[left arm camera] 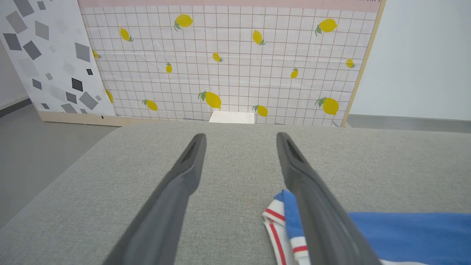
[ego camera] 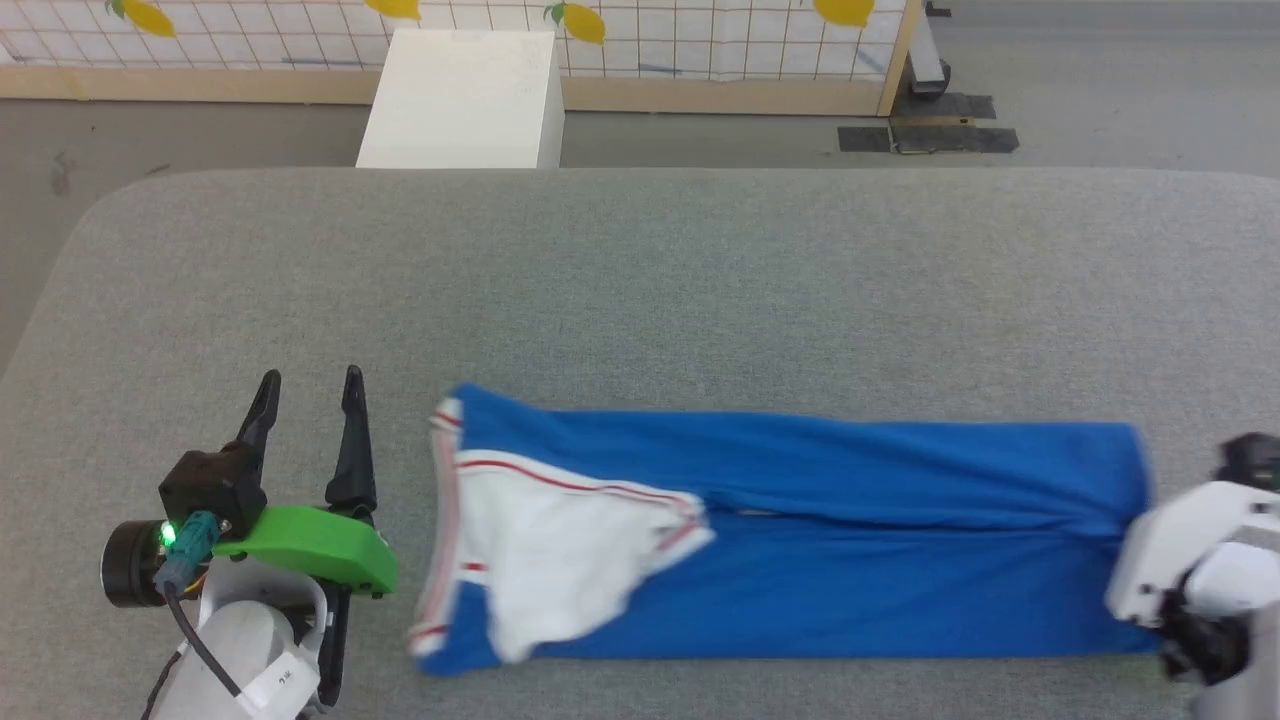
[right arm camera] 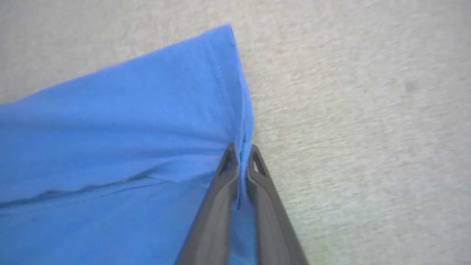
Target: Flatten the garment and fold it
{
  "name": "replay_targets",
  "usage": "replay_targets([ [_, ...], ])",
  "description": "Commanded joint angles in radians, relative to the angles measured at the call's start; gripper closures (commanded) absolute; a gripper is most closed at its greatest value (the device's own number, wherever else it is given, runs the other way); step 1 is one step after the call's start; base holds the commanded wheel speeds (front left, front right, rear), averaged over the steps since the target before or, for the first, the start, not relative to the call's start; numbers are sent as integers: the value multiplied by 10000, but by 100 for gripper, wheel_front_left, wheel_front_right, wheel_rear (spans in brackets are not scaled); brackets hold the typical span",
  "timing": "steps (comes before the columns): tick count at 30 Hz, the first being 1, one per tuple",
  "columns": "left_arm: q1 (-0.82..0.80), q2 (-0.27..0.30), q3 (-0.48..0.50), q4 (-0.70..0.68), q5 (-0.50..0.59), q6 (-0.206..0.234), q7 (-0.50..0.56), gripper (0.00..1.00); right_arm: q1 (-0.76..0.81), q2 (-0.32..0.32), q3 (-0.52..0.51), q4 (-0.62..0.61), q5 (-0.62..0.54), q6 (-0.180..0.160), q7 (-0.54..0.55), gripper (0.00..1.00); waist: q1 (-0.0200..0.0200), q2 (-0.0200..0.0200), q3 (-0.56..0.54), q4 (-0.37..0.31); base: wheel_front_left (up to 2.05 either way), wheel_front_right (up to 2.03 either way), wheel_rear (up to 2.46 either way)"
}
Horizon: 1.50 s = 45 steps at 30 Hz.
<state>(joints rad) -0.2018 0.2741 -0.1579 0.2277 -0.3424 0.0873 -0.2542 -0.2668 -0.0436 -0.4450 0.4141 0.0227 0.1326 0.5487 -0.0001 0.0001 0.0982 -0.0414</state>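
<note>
Our right gripper (right arm camera: 241, 151) pinches the right hem of the garment (ego camera: 800, 540) lying on the grey worktop (ego camera: 640, 280); our left gripper (ego camera: 310, 385) stands wide just left.

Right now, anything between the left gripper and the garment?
Nothing visible. Only bare grey table lies between the open left gripper and the striped end of the garment. The right gripper is shut on the far hem.
</note>
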Motion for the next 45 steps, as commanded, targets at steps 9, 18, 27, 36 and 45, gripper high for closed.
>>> replay_targets([
  [9,-55,-205,48,67,130,-145,-76,0,21,-481,-2118,-600,-2309,-19,-797,100,1,-1,141,165,0,0,0],
  [18,76,-227,100,126,161,-208,-76,0,711,-392,67,-2462,-1361,-19,324,100,1,-1,4,135,0,0,0],
  [27,-11,-257,12,127,158,-228,-76,0,2024,-742,4405,-8025,582,-19,3193,100,1,-1,91,217,0,0,0],
  [36,-306,-330,-206,193,163,-289,-62,0,495,-760,7861,-6892,904,-19,2620,100,1,-1,394,519,0,0,0],
  [45,-627,-393,-292,303,173,-313,-67,0,-1076,-88,9551,-2774,1516,-19,879,100,1,-1,752,904,0,0,0],
])
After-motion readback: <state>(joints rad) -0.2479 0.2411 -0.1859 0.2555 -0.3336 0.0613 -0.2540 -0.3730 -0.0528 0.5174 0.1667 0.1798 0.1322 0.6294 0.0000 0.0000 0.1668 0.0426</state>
